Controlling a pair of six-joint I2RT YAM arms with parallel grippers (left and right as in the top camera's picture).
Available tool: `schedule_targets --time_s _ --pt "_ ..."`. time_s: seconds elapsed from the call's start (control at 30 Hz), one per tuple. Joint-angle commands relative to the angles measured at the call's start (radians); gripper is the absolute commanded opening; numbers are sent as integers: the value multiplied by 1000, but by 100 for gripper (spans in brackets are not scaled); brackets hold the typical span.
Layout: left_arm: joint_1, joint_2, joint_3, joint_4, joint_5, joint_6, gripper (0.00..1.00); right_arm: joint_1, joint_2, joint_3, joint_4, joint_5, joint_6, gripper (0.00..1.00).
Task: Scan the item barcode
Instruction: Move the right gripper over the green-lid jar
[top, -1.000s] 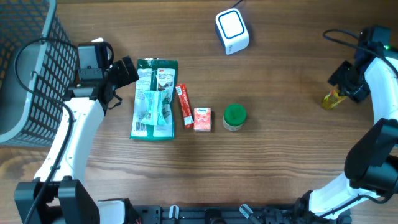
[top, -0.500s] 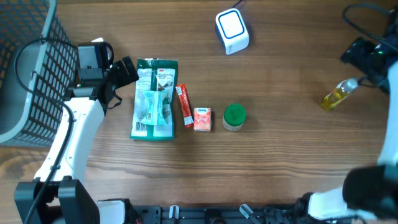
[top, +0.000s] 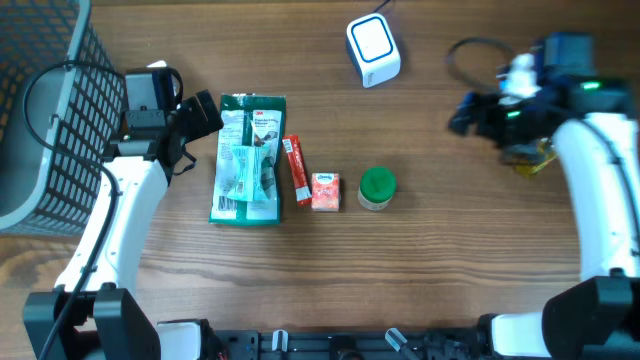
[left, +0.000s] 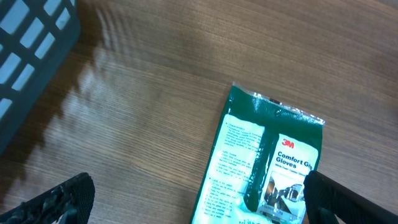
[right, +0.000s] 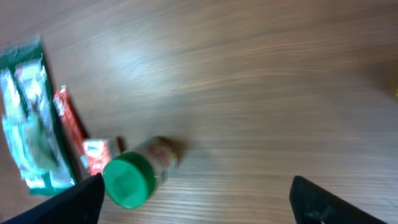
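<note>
My right fingers (top: 464, 116) have swung in from the bench's far right edge and now hang spread wide and empty. The yellow bottle (top: 531, 165) lies on the bench under my forearm, so I judge that item finished and the green-lidded jar (top: 377, 188) likely next for the scanner (top: 373, 48). My left fingers (top: 207, 113) have not stirred. They are fully apart, holding nothing, beside the gloves packet (top: 247, 160). My right wrist view shows the jar's wall below its lid, but no barcode I can make out. Only overhead shows the scanner.
</note>
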Motion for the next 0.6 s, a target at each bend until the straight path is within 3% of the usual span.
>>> schedule_targets --time_s 0.0,0.17,0.3,0.57 --pt "3 -3 8 2 -9 9 100 161 8 -112 110 40 37 92" --pt "3 -3 8 2 -9 9 100 381 8 -222 281 177 87 93" --pt "3 -3 8 2 -9 9 100 489 8 -226 314 276 88 96" --pt "3 -3 8 2 -9 9 100 551 75 -228 329 310 88 97"
